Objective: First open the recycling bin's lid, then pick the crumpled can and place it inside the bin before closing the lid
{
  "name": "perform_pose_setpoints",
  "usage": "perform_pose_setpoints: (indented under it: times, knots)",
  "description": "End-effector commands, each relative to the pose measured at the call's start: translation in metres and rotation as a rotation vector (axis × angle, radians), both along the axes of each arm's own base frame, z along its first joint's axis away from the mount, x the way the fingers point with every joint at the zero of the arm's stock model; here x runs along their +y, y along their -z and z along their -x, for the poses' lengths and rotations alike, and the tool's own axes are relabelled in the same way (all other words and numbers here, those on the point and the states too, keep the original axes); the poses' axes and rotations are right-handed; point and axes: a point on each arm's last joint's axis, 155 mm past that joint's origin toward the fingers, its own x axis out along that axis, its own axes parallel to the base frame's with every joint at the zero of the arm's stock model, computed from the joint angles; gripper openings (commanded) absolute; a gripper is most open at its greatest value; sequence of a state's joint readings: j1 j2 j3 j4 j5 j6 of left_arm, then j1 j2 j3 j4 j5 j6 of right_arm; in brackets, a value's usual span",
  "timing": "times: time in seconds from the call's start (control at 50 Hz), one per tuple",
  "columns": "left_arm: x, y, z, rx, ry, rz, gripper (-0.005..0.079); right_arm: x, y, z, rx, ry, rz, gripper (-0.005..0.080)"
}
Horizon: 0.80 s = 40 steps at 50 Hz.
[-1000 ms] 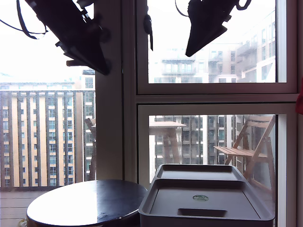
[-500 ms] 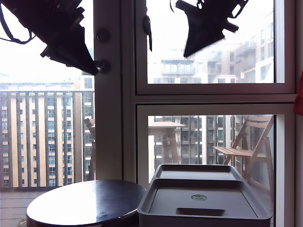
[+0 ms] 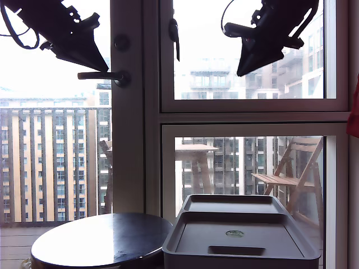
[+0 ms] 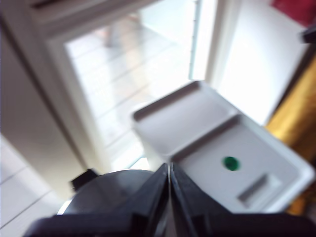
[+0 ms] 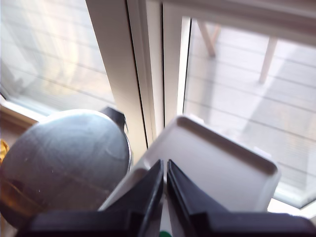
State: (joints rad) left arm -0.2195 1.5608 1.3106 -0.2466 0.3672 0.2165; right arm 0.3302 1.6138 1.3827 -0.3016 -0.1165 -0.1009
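Note:
The grey recycling bin (image 3: 241,261) stands at the bottom of the exterior view, right of centre, against the window. Its lid (image 3: 196,238) lies flat and closed, showing a green round emblem (image 3: 234,233) and a handle slot (image 3: 235,250). The first wrist view shows the same lid (image 4: 207,148) and the second wrist view shows it (image 5: 207,168) too. My first gripper (image 3: 104,68) hangs high at the exterior view's left, above the round table; its jaws (image 4: 169,170) are shut with nothing in them. My second gripper (image 3: 242,73) hangs high at the exterior view's right, above the bin, also shut (image 5: 164,165) with nothing in them. The can is out of view.
A round dark table (image 3: 101,238) stands beside the bin on the exterior view's left. The window frame and a door handle (image 3: 101,75) are right behind. A folding chair (image 3: 291,174) stands outside the glass. A red thing (image 3: 354,115) hangs at the exterior view's right edge.
Both arms have swung: the first gripper rose and drew towards the exterior view's left, uncovering the door handle. The second gripper shifted towards the exterior view's right. The lid stayed closed.

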Motion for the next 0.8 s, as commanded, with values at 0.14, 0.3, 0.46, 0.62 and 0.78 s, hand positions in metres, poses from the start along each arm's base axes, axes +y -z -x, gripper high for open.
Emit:
perform_pose_setpoints:
  times: [0.14, 0.3, 0.46, 0.62, 0.78]
  knots:
    - [0.021, 0.028, 0.004, 0.018, -0.059, 0.023, -0.0023, 0.006, 0.016, 0.009, 0.018, 0.007, 0.041, -0.0013]
    - [0.037, 0.038, 0.013, 0.023, -0.096, 0.037, -0.0023, -0.003, 0.028, 0.021, 0.036, 0.018, 0.052, -0.0013]
    - [0.044, 0.041, 0.028, 0.025, -0.123, 0.056, -0.0023, -0.024, 0.032, 0.044, 0.011, 0.054, 0.036, -0.0013]
    - [0.052, 0.046, 0.043, -0.008, -0.141, 0.048, -0.0023, -0.052, 0.030, 0.070, -0.019, 0.098, 0.024, -0.0013]
    - [0.065, 0.053, 0.059, -0.011, -0.188, 0.089, -0.0023, -0.087, 0.030, 0.094, -0.041, 0.167, 0.000, -0.0013]
